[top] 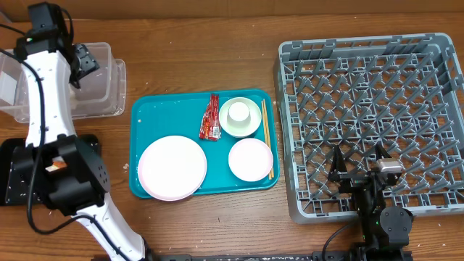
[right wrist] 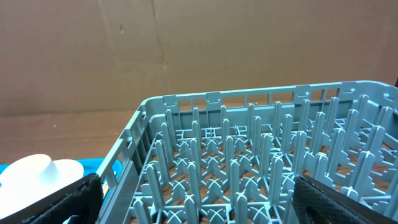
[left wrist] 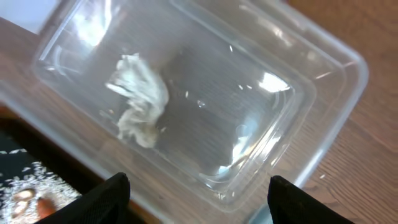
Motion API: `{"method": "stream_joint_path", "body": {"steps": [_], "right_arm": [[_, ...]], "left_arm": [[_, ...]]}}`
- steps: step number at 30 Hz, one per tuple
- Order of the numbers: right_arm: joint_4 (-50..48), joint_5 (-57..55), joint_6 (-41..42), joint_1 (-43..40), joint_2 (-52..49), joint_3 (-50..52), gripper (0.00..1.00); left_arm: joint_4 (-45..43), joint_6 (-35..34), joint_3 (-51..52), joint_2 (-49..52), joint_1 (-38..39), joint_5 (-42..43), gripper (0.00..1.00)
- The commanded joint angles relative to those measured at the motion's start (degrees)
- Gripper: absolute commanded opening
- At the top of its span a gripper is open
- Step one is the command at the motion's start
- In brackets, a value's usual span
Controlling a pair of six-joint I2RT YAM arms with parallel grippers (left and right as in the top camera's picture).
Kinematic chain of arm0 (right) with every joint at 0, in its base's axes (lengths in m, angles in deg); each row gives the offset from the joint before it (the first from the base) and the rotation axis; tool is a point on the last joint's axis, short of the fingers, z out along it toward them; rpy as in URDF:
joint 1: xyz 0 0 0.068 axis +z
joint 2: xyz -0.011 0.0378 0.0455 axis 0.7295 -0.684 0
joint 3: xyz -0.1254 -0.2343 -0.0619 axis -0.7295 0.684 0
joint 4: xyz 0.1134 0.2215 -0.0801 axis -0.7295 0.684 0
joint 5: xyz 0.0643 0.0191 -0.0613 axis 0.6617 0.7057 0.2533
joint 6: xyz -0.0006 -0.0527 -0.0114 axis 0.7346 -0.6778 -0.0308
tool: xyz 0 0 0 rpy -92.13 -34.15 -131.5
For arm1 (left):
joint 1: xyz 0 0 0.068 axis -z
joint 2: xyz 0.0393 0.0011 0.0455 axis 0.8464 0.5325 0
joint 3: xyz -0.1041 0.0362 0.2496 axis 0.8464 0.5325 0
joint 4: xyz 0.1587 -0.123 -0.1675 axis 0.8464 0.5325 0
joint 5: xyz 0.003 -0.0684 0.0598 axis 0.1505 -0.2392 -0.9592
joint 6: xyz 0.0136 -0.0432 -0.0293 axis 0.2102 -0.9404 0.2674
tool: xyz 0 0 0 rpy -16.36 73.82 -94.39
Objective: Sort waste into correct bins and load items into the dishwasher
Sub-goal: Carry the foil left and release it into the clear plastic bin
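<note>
Left tool (left wrist: 198,208) above clear tub (left wrist: 311,93), fingers spread wide. Tub open-topped; paper ball (left wrist: 140,99) at one end, rest of floor bare. Left arm (top: 43,109) overhangs black tray (top: 11,174). Teal tray (top: 145,109) crowded with dishes, bare patch at far-left corner. Rack (top: 290,130) pegs upright, dense; right tool (top: 355,177) over near edge. Narrow surface (top: 203,43) strip between teal tray and rack.

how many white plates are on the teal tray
2: the large plate lower left on the teal tray, the small plate lower right, below the bowl. None appears hidden.
</note>
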Motion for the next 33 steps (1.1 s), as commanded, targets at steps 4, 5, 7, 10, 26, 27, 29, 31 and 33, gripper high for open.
{"method": "stream_joint_path", "body": {"steps": [4, 5, 7, 10, 26, 27, 29, 31, 33], "right_arm": [[-0.3, -0.1, -0.4, 0.0, 0.1, 0.6, 1.00], [-0.3, -0.1, -0.4, 0.0, 0.1, 0.6, 1.00], [-0.3, -0.1, -0.4, 0.0, 0.1, 0.6, 1.00], [-0.3, -0.1, -0.4, 0.0, 0.1, 0.6, 1.00], [-0.3, -0.1, -0.4, 0.0, 0.1, 0.6, 1.00], [-0.3, -0.1, -0.4, 0.0, 0.1, 0.6, 1.00], [-0.3, -0.1, -0.4, 0.0, 0.1, 0.6, 1.00], [-0.3, -0.1, -0.4, 0.0, 0.1, 0.6, 1.00], [-0.3, -0.2, -0.4, 0.0, 0.1, 0.6, 1.00]], "left_arm": [[0.5, -0.9, -1.6, -11.9, 1.1, 15.0, 0.73], [1.0, -0.9, -1.6, -12.9, 1.4, 19.3, 0.73], [2.6, 0.1, -1.6, -14.3, 2.6, 29.4, 0.72], [9.4, 2.9, -1.5, -14.2, 8.3, 36.7, 0.71], [13.9, 4.1, 10.9, 1.9, 29.3, 23.1, 0.56], [13.9, 4.1, 10.9, 3.4, 29.4, 23.0, 0.55], [13.7, 4.2, 10.9, 5.8, 29.4, 23.0, 0.54], [13.5, 4.6, 10.9, 7.8, 29.4, 23.1, 0.53], [13.4, 4.9, 10.9, 9.3, 29.4, 23.0, 0.53]]}}
